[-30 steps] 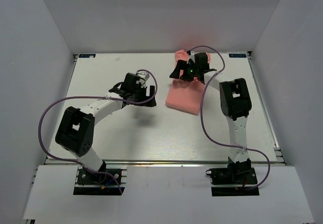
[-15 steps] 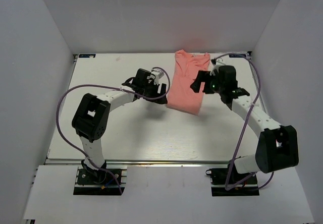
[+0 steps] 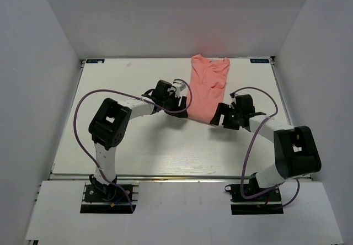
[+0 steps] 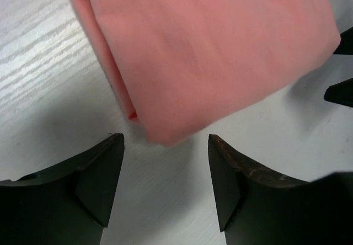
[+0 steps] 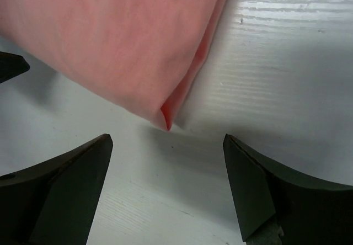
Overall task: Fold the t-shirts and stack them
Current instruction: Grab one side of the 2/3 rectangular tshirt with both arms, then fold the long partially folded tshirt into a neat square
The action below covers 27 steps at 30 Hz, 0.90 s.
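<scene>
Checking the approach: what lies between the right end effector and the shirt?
Only bare table separates the right end effector from the t-shirt, shown in the right wrist view.

White wood-grain table (image 3: 165, 152) — pale walls (image 3: 165, 19).

The white wood-grain table (image 3: 138, 145) is enclosed by plain white walls (image 3: 176, 19) at left, far and right. A white panel (image 3: 182, 212) borders its near edge. Lighting is even.
</scene>
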Tool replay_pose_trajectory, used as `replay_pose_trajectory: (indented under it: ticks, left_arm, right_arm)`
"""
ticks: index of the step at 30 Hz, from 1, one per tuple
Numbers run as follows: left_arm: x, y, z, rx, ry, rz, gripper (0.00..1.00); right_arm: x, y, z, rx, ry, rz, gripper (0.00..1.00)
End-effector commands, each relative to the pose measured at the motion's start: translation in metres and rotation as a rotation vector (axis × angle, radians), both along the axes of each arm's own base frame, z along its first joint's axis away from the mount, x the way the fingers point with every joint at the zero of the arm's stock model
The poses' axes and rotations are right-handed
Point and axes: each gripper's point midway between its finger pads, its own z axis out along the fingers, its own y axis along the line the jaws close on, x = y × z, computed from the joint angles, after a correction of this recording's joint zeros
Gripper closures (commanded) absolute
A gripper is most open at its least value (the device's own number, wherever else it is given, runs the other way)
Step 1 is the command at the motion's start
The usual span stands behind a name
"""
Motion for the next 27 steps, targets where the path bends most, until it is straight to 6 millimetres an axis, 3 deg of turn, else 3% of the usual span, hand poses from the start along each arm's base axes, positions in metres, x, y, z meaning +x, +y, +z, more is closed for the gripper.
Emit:
replay_pose_trajectory:
  ticks: [1,6,7,8,11,12,13,14,15,17,18,21,22,23,25,26,27]
  left_arm:
    - [0.008,-0.018,0.01,-0.055,-0.05,-0.03,0.28]
    - [0.012,-0.02,0.0,-0.053,-0.047,-0.03,0.43]
    - [0.011,-0.022,-0.005,-0.059,-0.041,-0.038,0.51]
    - [0.013,-0.025,0.0,-0.071,-0.048,-0.045,0.57]
    - [0.01,-0.029,-0.007,-0.087,-0.015,-0.063,0.78]
    - [0.001,-0.033,-0.01,-0.095,0.0,-0.086,0.83]
    - [-0.002,-0.033,-0.008,-0.11,0.004,-0.089,0.95]
    - [-0.007,-0.033,-0.007,-0.125,0.012,-0.09,1.0]
    - [-0.01,-0.033,-0.003,-0.133,0.012,-0.097,1.0]
    - [-0.022,-0.033,-0.002,-0.155,0.018,-0.105,1.0]
    - [-0.024,-0.032,0.01,-0.171,-0.01,-0.107,1.0]
    - [-0.043,-0.025,0.016,-0.164,0.016,-0.108,1.0]
    - [-0.051,-0.019,0.026,-0.168,0.011,-0.109,1.0]
    - [-0.062,-0.019,0.03,-0.169,0.021,-0.115,1.0]
    - [-0.088,-0.009,0.03,-0.164,0.057,-0.112,1.0]
    - [-0.1,-0.008,0.05,-0.187,0.034,-0.124,1.0]
    - [-0.115,-0.006,0.054,-0.184,0.061,-0.128,1.0]
  right_arm:
    - [0.019,0.009,0.007,0.062,-0.064,0.012,0.13]
    - [0.021,0.006,-0.009,0.052,-0.038,-0.003,0.27]
    - [0.022,0.007,-0.013,0.055,-0.042,-0.002,0.29]
    - [0.022,0.009,-0.015,0.07,-0.054,0.006,0.41]
    - [0.02,0.014,-0.015,0.107,-0.067,0.025,0.64]
    - [0.019,0.015,-0.014,0.112,-0.075,0.025,0.67]
    - [0.015,0.016,-0.015,0.121,-0.083,0.04,0.71]
    - [0.016,0.016,-0.008,0.127,-0.114,0.042,0.9]
    - [0.015,0.016,-0.007,0.129,-0.124,0.045,1.0]
    - [0.009,0.017,-0.003,0.141,-0.175,0.062,1.0]
    - [0.008,0.017,0.003,0.143,-0.217,0.076,1.0]
    - [-0.004,0.014,0.014,0.13,-0.247,0.087,1.0]
    - [-0.006,0.014,0.024,0.129,-0.275,0.095,1.0]
    - [-0.024,0.014,0.023,0.14,-0.242,0.114,1.0]
    - [-0.036,0.014,0.035,0.147,-0.269,0.127,1.0]
    - [-0.061,0.013,0.022,0.155,-0.175,0.141,1.0]
    - [-0.067,0.016,0.043,0.175,-0.238,0.169,1.0]
